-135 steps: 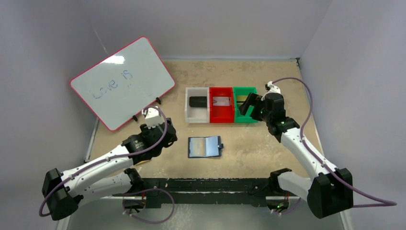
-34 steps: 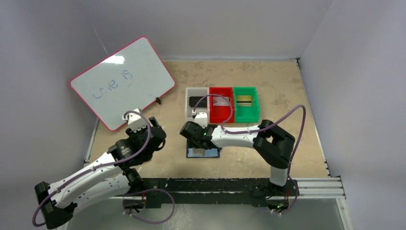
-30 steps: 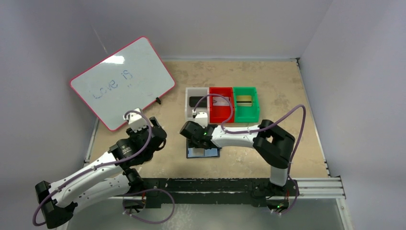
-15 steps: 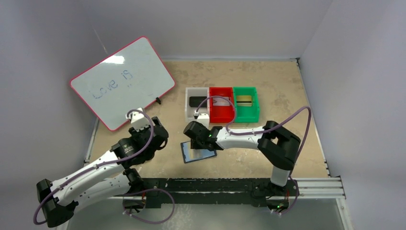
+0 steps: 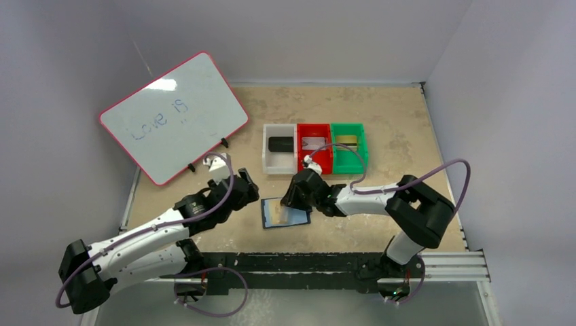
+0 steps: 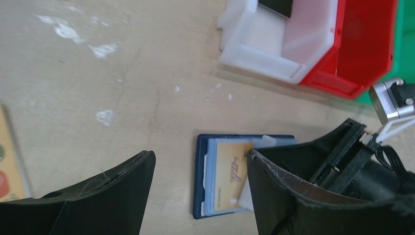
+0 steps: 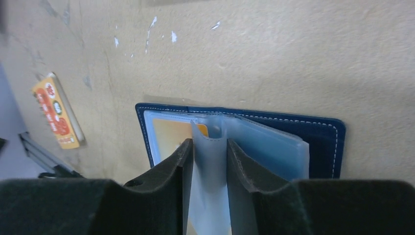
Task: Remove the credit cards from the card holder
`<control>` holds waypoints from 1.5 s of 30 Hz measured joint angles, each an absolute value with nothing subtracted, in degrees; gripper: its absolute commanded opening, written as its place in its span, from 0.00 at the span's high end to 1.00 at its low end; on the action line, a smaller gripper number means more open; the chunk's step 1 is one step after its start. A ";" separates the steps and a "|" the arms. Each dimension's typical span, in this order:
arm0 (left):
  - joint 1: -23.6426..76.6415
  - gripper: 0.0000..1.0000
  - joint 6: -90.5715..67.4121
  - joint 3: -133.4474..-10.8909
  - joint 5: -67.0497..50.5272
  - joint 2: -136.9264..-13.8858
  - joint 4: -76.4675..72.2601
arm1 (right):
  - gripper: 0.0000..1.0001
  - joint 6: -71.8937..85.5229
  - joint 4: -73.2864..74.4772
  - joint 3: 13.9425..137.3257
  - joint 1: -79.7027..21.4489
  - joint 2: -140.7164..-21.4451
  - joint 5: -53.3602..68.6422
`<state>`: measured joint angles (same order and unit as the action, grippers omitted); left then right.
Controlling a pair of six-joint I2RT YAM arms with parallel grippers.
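Your right arm reached low and leftward, right hand (image 7: pixel 208 164) pinching the card holder's (image 7: pixel 324 139) clear sleeve (image 7: pixel 210 147); left hand (image 6: pixel 198 164) gaped; holder had skewed.

wallet (image 5: pixel 274 216): partly covered by the right gripper (image 5: pixel 291 202)
card (image 6: pixel 234 172): print too small to read
orange pad (image 6: pixel 9 166): cut off at frame edge

card holder (image 7: pixel 323 147): stitched, maybe leather | sleeve (image 7: pixel 210 156): translucent plastic | table (image 7: pixel 293 58): matt, scuffed
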<state>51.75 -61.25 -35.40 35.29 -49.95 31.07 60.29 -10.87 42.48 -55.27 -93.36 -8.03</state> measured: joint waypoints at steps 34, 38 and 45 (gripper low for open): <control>51.44 0.43 -76.07 -15.25 6.28 -69.04 -24.99 | 0.62 68.18 -23.92 35.05 -52.36 -92.62 -2.11; 52.47 0.45 -79.88 -12.45 7.73 -68.51 -29.04 | 0.62 68.42 -25.19 34.59 -52.40 -92.77 -1.63; 54.52 0.47 -83.07 -9.26 12.14 -63.05 -27.05 | 0.61 68.69 -26.52 34.57 -53.01 -93.47 -0.21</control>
<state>54.52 -83.07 -9.26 12.14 -63.05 -27.05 68.69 -26.52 34.57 -53.01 -93.47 -0.21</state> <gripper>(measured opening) 0.538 0.383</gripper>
